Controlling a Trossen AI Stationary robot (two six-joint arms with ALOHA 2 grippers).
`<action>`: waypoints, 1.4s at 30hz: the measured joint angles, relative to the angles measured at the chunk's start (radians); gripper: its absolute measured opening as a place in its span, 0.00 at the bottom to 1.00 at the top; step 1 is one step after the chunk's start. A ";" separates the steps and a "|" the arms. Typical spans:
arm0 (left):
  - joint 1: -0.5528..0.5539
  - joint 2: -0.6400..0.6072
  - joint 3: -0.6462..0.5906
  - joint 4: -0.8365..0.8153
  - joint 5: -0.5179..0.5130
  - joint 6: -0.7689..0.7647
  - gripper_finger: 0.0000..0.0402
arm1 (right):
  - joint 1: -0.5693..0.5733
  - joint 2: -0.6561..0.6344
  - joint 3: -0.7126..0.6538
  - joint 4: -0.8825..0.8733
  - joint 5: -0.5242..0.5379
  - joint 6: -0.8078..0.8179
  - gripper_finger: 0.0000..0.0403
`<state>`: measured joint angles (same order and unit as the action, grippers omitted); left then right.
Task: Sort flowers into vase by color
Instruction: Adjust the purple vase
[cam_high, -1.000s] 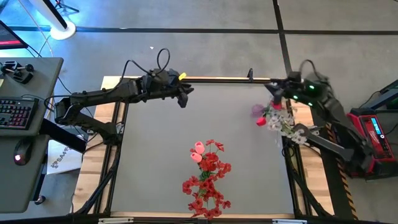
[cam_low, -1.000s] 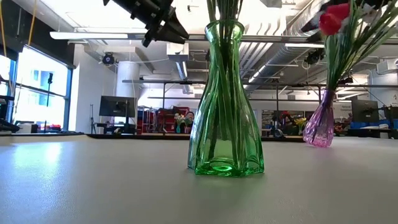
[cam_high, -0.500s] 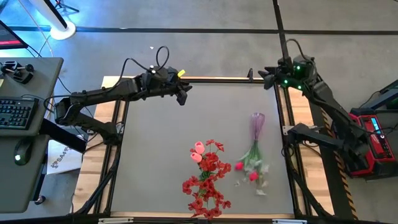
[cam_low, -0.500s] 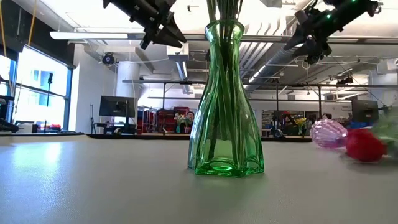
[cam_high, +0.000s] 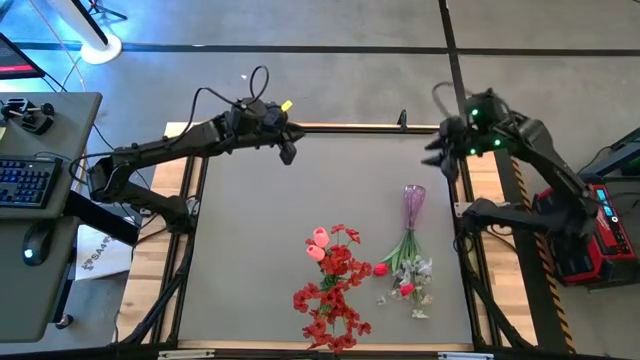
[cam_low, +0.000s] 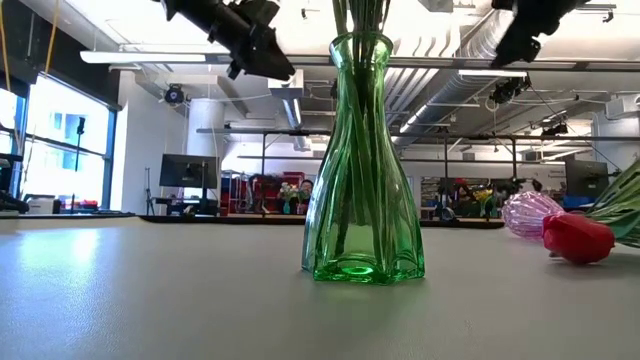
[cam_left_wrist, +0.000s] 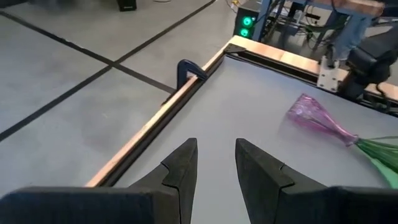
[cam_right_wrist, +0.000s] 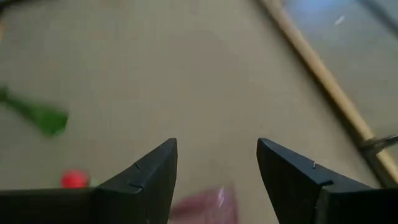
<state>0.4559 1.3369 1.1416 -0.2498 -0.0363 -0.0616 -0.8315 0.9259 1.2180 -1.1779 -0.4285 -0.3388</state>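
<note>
A clear green vase (cam_high: 334, 262) stands upright mid-table near the near edge, holding red blossom clusters (cam_high: 335, 300) and two pink buds (cam_high: 318, 240); it fills the centre of the low view (cam_low: 362, 170). A purple vase (cam_high: 413, 199) lies on its side to its right, with white sprays and red buds (cam_high: 405, 278) spilled on the table toward the near edge. One red bud (cam_low: 578, 238) lies beside the purple vase (cam_low: 527, 213). My left gripper (cam_high: 288, 151) hangs open near the far edge, and my right gripper (cam_high: 441, 152) hangs open near the far right corner. Both are above the table and empty.
A wooden rail with a dark clamp (cam_high: 403, 121) runs along the far edge. Bare grey table (cam_high: 250, 230) lies left of the green vase and between the arms. A desk with a keyboard (cam_high: 25, 183) stands beyond the left edge, and red equipment (cam_high: 605, 215) beyond the right.
The purple vase, standing by my right gripper a second ago, has tipped over onto the table, mouth toward the near edge, and its flowers have spilled out along the table. My right gripper has drawn away from it and stays high. My left gripper has edged toward the far-left.
</note>
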 joint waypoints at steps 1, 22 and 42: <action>0.006 0.000 0.000 0.000 0.000 0.003 0.25 | 0.035 0.006 0.001 -0.030 0.023 -0.009 0.52; -0.012 0.000 0.000 -0.156 -0.001 -0.045 0.25 | 0.679 0.265 -0.002 -0.171 0.447 -0.376 0.52; -0.141 0.000 0.000 -0.383 -0.120 -0.130 0.25 | 0.717 0.344 -0.210 -0.191 0.509 -0.648 0.51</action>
<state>0.3149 1.3369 1.1416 -0.6325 -0.1561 -0.1921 -0.1146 1.2701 1.0085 -1.3691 0.0800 -0.9863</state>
